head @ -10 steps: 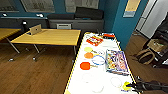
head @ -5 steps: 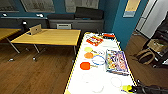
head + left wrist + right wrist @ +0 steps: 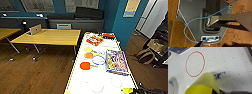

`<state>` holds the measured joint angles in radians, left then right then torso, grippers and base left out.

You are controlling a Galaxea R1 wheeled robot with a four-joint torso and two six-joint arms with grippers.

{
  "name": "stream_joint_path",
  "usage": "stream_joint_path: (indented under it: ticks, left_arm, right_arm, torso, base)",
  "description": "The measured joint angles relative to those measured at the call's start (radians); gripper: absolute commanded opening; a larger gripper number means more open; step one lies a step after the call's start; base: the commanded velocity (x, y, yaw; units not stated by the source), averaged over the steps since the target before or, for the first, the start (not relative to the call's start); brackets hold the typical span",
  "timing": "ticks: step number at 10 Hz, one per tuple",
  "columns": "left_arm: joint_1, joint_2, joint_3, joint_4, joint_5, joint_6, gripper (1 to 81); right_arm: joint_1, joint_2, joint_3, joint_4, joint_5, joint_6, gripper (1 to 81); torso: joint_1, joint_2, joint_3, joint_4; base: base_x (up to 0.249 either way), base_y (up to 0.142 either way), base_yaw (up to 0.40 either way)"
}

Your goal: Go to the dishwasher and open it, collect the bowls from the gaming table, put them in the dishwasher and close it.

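Note:
The gaming table (image 3: 100,72) has a white top and yellow edges and runs away from me in the head view. In the right wrist view a yellow bowl (image 3: 205,83) hangs tilted just above the dotted white top (image 3: 233,62), and my right gripper (image 3: 218,91) is shut on its rim. That bowl (image 3: 127,90) sits at the table's near right corner, beside my dark right arm (image 3: 150,91). Pale round shapes (image 3: 116,81) on the near end are too blurred to name. The left wrist view looks down on the robot's own base (image 3: 193,15) and a blue cable. The dishwasher is out of view.
A colourful box (image 3: 116,61), an orange paddle (image 3: 85,65), a blue ring (image 3: 98,60) and a red box (image 3: 94,40) lie on the table. A red ring (image 3: 204,60) lies near the bowl. A wooden table (image 3: 47,37) stands to the left, bags (image 3: 145,56) to the right.

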<state>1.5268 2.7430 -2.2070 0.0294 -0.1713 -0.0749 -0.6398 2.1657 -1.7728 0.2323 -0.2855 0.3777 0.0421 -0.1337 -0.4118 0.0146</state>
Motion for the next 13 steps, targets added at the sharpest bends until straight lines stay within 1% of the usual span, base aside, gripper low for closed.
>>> stream_joint_path:
  ticks: [1, 3, 4, 6, 7, 8, 9, 10, 13]
  left_arm:
    - [0.0, 0.0, 0.0, 0.0, 0.0, 0.0, 81.1]
    - [-0.005, 0.005, 0.0, 0.0, 0.0, 0.001, 81.1]
    - [-0.014, 0.005, 0.006, 0.0, 0.0, 0.001, 81.1]
    - [-0.028, -0.027, 0.06, 0.005, -0.001, 0.001, 81.1]
    - [-0.037, -0.067, 0.105, 0.006, 0.0, 0.001, 81.1]
    - [-0.05, -0.114, 0.164, 0.006, 0.001, 0.0, 81.1]
    - [-0.066, -0.166, 0.241, 0.006, -0.005, 0.0, 81.1]
    - [-0.081, -0.221, 0.333, 0.006, -0.012, 0.0, 81.1]
    - [-0.138, -0.407, 0.582, 0.005, -0.025, 0.0, 81.1]
  right_arm:
    - [0.026, -0.069, 0.074, 0.0, -0.02, 0.002, 1.0]
    - [0.153, -0.232, 0.207, 0.003, -0.033, 0.002, 1.0]
    - [0.181, -0.301, 0.269, 0.004, -0.053, 0.002, 1.0]
    - [0.182, -0.426, 0.355, 0.004, -0.101, 0.002, 1.0]
    - [0.168, -0.477, 0.376, 0.004, -0.101, 0.0, 1.0]
    - [0.132, -0.507, 0.385, 0.003, -0.098, -0.003, 1.0]
    - [0.085, -0.518, 0.398, 0.003, -0.072, -0.01, 1.0]
    - [0.025, -0.513, 0.414, 0.001, -0.031, -0.015, 1.0]
    - [-0.254, -0.438, 0.446, -0.022, 0.111, -0.037, 1.0]
  torso:
    - [0.0, 0.0, 0.0, 0.0]
    - [0.0, 0.0, 0.0, 0.0]
    - [0.0, 0.0, 0.0, 0.0]
    - [0.0, 0.0, 0.0, 0.0]
    - [0.0, 0.0, 0.0, 0.0]
    - [0.0, 0.0, 0.0, 0.0]
    - [0.0, 0.0, 0.0, 0.0]
    - [0.0, 0.0, 0.0, 0.0]
    - [0.0, 0.0, 0.0, 0.0]
  base:
    - [0.0, 0.0, 0.0]
    - [0.0, 0.0, 0.0]
    - [0.0, 0.0, 0.0]
    - [0.0, 0.0, 0.0]
    - [0.0, 0.0, 0.0]
    - [0.0, 0.0, 0.0]
    - [0.0, 0.0, 0.0]
    - [0.0, 0.0, 0.0]
    - [0.0, 0.0, 0.0]
